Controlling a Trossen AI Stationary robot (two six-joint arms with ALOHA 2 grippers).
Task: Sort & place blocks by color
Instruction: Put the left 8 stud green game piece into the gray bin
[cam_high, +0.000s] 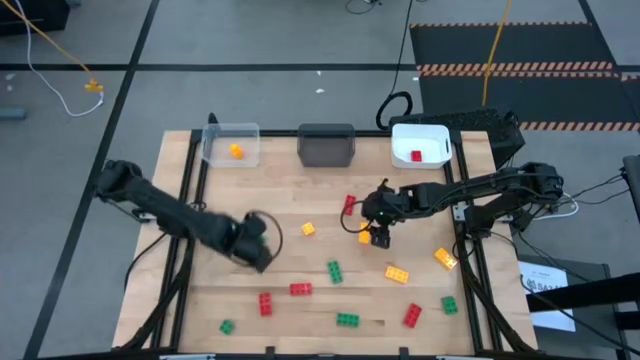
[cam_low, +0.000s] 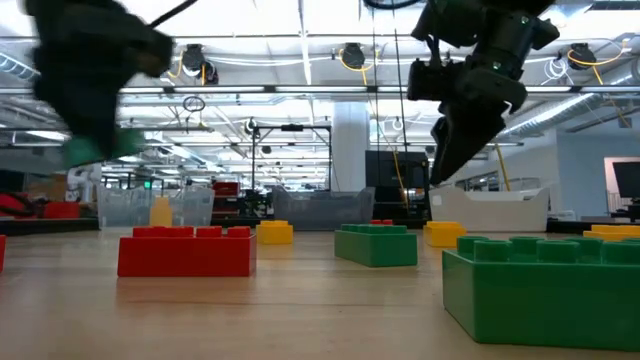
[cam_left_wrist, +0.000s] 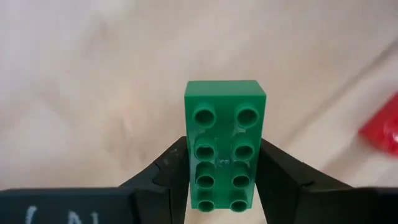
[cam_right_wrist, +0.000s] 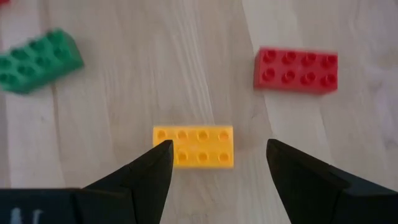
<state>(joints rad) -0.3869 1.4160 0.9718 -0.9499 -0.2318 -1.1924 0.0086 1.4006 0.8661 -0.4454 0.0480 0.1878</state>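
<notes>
- Left gripper (cam_left_wrist: 225, 171): we see its two dark matte fingers (cam_left_wrist: 166, 174) clamped on the long sides of a green brick (cam_left_wrist: 225, 140), a glossy two-by-four studded block with its eight round studs facing the wrist camera. In the high view this gripper (cam_high: 257, 243) sits over the table's left half, blurred, and the low view shows it lifted off the wood.
- Right gripper (cam_right_wrist: 217, 165): we find its fingers spread wide and holding nothing, one on each side of a yellow brick (cam_right_wrist: 194, 147) lying flat on the boards, studs up. In the high view it (cam_high: 378, 236) hangs near the table's middle, over that yellow block (cam_high: 365, 237).
- Around the yellow brick, the right wrist view shows a red two-by-four brick (cam_right_wrist: 295, 70) and a second green brick (cam_right_wrist: 38, 60), both flat and apart from it.
- We see the wooden table (cam_high: 200, 300) as pale planks with a visible grain, framed by dark rails.
- Along the far edge stand three rectangular bins: a clear bin (cam_high: 218, 135) holding one orange block (cam_high: 236, 151), a dark grey bin (cam_high: 326, 144), and a white bin (cam_high: 408, 133) holding one red block (cam_high: 416, 155).
- More red, green and yellow bricks lie scattered across the near half, well apart from one another; a red one (cam_low: 186, 250) and a large green one (cam_low: 545, 285) fill the low view's foreground.
</notes>
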